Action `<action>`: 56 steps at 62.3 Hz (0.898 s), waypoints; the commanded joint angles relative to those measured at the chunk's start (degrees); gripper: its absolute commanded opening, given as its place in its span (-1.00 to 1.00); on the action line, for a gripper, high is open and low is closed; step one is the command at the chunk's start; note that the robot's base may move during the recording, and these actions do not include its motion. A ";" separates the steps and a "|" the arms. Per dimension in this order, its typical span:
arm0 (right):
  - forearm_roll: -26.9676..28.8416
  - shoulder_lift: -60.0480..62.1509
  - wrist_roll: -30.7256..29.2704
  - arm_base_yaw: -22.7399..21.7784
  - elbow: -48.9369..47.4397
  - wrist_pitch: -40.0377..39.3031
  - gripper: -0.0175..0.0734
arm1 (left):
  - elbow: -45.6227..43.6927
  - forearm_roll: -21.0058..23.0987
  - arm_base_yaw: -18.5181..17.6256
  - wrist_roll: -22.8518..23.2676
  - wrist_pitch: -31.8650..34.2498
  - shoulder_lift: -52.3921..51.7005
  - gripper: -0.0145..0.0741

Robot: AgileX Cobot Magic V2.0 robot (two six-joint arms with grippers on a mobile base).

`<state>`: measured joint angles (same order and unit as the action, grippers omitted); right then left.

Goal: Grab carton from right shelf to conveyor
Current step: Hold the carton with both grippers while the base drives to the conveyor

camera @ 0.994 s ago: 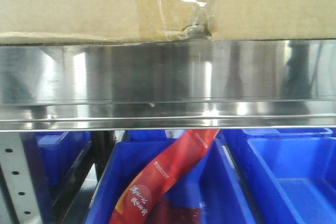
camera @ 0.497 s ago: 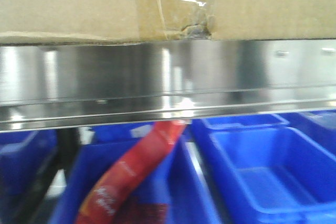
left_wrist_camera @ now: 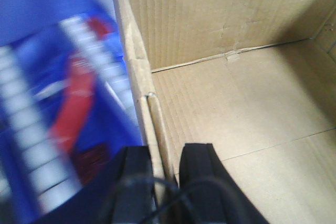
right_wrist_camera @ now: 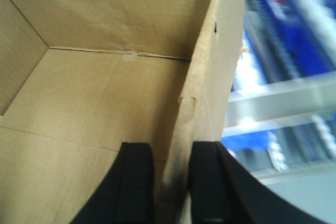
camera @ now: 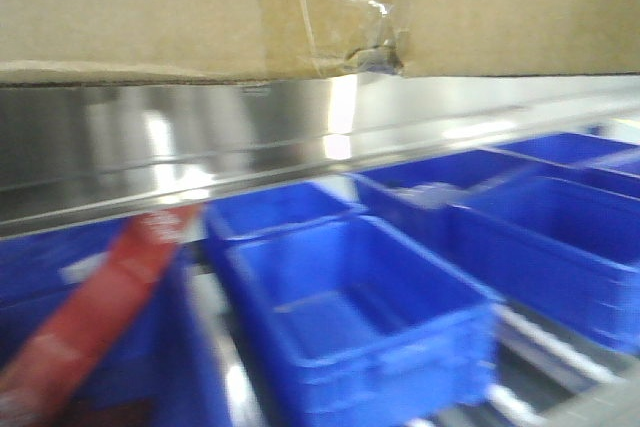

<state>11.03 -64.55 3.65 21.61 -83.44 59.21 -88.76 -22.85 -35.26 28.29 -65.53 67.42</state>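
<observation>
The carton [camera: 180, 7] is plain brown cardboard and fills the top of the front view, with clear tape and a small tear [camera: 375, 55] on its lower edge. Its open inside [left_wrist_camera: 236, 93] shows in both wrist views. My left gripper [left_wrist_camera: 164, 174] is shut on the carton's left wall, one finger outside and one inside. My right gripper [right_wrist_camera: 173, 182] is shut on the right wall [right_wrist_camera: 205, 77] the same way. The right shelf's shiny steel rail [camera: 200, 137] runs slanted just below the carton. The conveyor is out of view.
Several blue plastic bins [camera: 360, 317] stand on the level under the rail, blurred by motion. A red packet [camera: 90, 317] leans at the lower left. Blue bins and pale bars [right_wrist_camera: 283, 98] blur past outside the carton's right wall.
The rail, bins and red packet have slid left and the rail now slants, while the carton keeps its place in the front view. Both grippers stay shut on it.
</observation>
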 commanded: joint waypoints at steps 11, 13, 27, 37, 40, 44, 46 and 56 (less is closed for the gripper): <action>1.37 1.15 -0.75 0.30 -0.43 -1.84 -0.76 | -0.15 -1.40 -0.59 -1.02 2.11 -0.18 -0.71; 1.37 1.15 -0.75 0.30 -0.43 -1.84 -0.76 | -0.15 -1.40 -0.59 -1.02 2.11 -0.18 -0.71; 1.37 1.15 -0.75 0.30 -0.43 -1.84 -0.76 | -0.15 -1.40 -0.59 -1.02 2.11 -0.18 -0.71; 1.37 1.15 -0.75 0.30 -0.43 -1.84 -0.76 | -0.15 -1.40 -0.59 -1.02 2.11 -0.18 -0.71; 1.37 1.15 -0.75 0.30 -0.43 -1.84 -0.76 | -0.15 -1.52 -0.59 -1.02 2.11 -0.18 -0.71; 1.37 1.15 -0.75 0.30 -0.43 -1.84 -0.76 | -0.15 -1.52 -0.59 -1.02 2.11 -0.18 -0.71; 1.37 1.15 -0.75 0.30 -0.43 -1.84 -0.76 | -0.15 -1.52 -0.59 -1.02 2.11 -0.18 -0.71; 1.37 1.15 -0.75 0.30 -0.43 -1.84 -0.76 | -0.15 -1.74 -0.59 -1.02 2.11 -0.18 -0.71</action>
<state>11.03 -64.55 3.73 21.61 -83.44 59.21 -88.76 -23.19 -35.49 28.29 -65.36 67.42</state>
